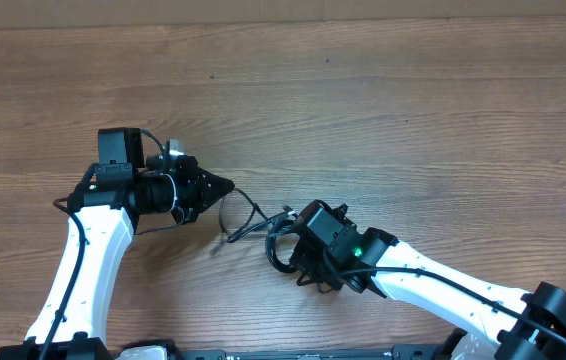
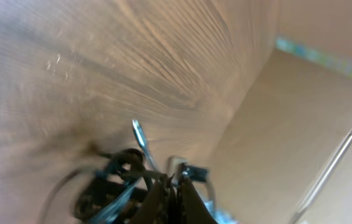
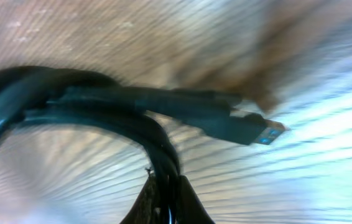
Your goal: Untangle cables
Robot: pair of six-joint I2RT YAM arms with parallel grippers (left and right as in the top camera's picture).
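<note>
My left end effector (image 1: 225,185) and right end effector (image 1: 303,262) are both pinched tight on the cables (image 1: 250,212) (a thin black tangle), which span the counter (image 1: 413,120) between them.

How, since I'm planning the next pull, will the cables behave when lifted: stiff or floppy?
Probably floppy: the cables hang in loose curves and loops between the hands. Likely light, being thin cords. They may snag rather than slide free, since strands overlap behind the plug by the right hand.
</note>
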